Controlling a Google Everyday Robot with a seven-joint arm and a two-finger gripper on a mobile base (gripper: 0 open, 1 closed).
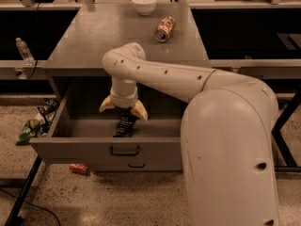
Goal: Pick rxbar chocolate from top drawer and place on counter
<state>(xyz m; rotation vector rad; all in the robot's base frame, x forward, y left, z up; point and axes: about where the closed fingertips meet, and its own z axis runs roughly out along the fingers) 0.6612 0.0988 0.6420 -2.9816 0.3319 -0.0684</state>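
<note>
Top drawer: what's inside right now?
The rxbar chocolate lies on the top drawer floor near the front. The gripper hangs just above it, fingers open. The arm hides the drawer's back middle.

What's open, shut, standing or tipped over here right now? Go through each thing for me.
top drawer: pulled open.
rxbar chocolate: lying flat in the drawer, not gripped.
gripper: open, down in the drawer over the bar.
can: on its side on the counter.
bowl: upright at the counter's back edge.
</note>
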